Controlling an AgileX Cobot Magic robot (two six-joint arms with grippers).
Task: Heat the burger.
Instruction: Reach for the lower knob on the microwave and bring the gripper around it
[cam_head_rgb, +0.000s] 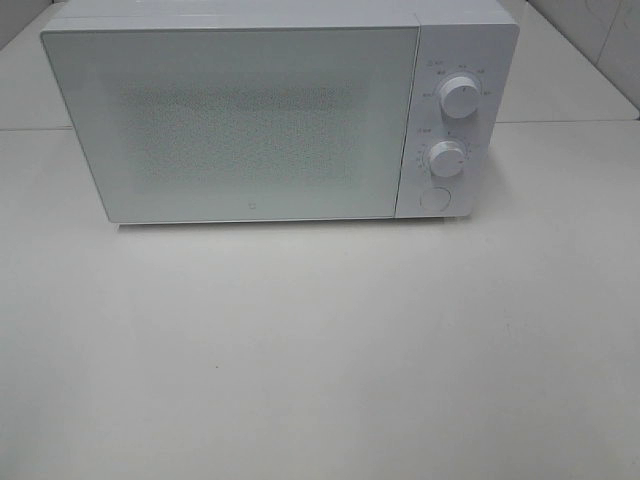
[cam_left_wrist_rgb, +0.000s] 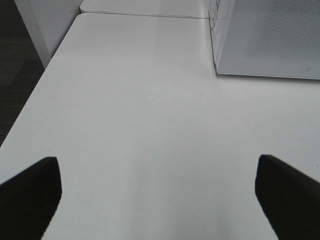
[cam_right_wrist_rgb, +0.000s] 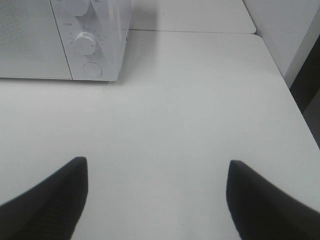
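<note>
Microwave oven of white, boxy build (cam_head_rgb: 250, 110) stands at the far side of the pale, smooth worktop (cam_head_rgb: 320, 350), its frosted glass door (cam_head_rgb: 235, 120) shut flush and facing the arms. To the right of the door sits a control panel with an upper white dial (cam_head_rgb: 459, 97), a lower white dial (cam_head_rgb: 447, 158) and a round white button (cam_head_rgb: 435, 197) beneath them. The burger shows in no view, and the door's dotted window gives no sight of the inside. Between the oven's front and the near edge the worktop lies broad and level, with bare surface also to the oven's left and right. A seam behind the oven marks a second white worktop (cam_head_rgb: 560, 80) butted against the first, ending at a tiled wall (cam_head_rgb: 600, 30). In the left wrist view the worktop's outer edge drops to dark carpeted floor (cam_left_wrist_rgb: 15, 65) beside a white upright panel (cam_left_wrist_rgb: 45, 25); in the right wrist view the opposite edge borders a dark gap (cam_right_wrist_rgb: 307, 85). The left jaws are spread wide, dark fingers (cam_left_wrist_rgb: 30, 195) well apart over bare worktop with nothing between them; the right jaws are likewise spread, dark fingers (cam_right_wrist_rgb: 50, 200) apart above bare worktop, in front of the control-panel corner.
</note>
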